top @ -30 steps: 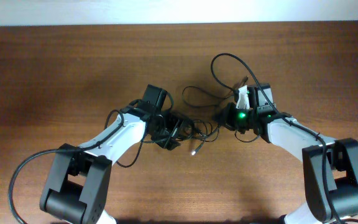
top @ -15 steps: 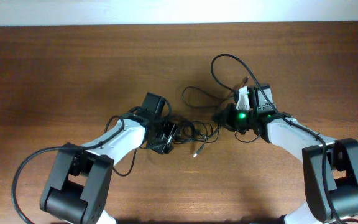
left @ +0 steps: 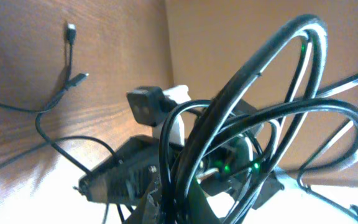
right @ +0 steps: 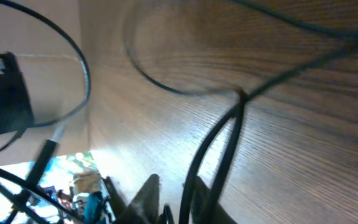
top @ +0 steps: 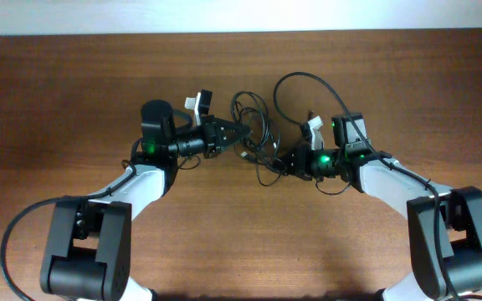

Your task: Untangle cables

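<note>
The cables (top: 256, 134) are thin black cords bunched in loops at the table's middle, between my two grippers. One wide loop (top: 276, 90) arcs back toward the right arm. My left gripper (top: 237, 134) points right and is shut on the bunch. In the left wrist view several loops (left: 260, 67) fan up out of the left gripper (left: 171, 211), and two small plug ends (left: 71, 30) lie on the wood beyond. My right gripper (top: 287, 160) points left at the bunch's lower right. Its fingers (right: 176, 186) stand slightly apart, with a cable strand (right: 230, 137) running down between them.
The brown wooden table (top: 74, 84) stretches to a pale wall along the back edge. The left arm's own thick black cable (top: 11, 238) loops at the front left. The right arm's wrist camera (left: 148, 106) shows just behind the held loops.
The left gripper shut on the cable bunch and swung up and back, carrying the loops toward the far side. The right gripper's jaws parted a little and it shifted slightly left.
</note>
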You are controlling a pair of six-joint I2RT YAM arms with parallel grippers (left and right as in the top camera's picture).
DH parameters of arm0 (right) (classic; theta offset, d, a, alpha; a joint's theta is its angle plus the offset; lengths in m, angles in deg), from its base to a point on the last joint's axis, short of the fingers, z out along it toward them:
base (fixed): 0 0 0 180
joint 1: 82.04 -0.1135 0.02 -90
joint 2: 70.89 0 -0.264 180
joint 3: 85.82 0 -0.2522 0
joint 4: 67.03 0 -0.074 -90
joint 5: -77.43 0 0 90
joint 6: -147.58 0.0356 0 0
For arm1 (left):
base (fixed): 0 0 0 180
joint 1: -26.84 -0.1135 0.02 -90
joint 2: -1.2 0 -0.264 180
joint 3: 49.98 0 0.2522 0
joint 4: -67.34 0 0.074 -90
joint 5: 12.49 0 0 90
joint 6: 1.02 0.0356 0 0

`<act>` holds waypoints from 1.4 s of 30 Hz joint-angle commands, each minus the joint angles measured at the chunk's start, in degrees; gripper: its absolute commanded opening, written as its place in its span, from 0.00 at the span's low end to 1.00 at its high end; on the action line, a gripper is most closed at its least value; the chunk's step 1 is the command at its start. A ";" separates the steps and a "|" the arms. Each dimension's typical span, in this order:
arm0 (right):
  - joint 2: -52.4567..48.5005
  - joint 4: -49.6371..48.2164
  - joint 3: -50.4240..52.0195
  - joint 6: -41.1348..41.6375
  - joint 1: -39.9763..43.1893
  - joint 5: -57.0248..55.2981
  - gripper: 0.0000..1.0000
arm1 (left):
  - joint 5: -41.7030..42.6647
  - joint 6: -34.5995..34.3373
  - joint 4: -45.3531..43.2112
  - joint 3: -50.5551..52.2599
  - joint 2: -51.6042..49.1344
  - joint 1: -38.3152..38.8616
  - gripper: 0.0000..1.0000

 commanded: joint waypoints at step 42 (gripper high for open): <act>14.78 1.70 0.13 15.72 -3.23 -10.19 0.15 | -6.16 10.21 9.49 -0.85 0.92 6.25 0.00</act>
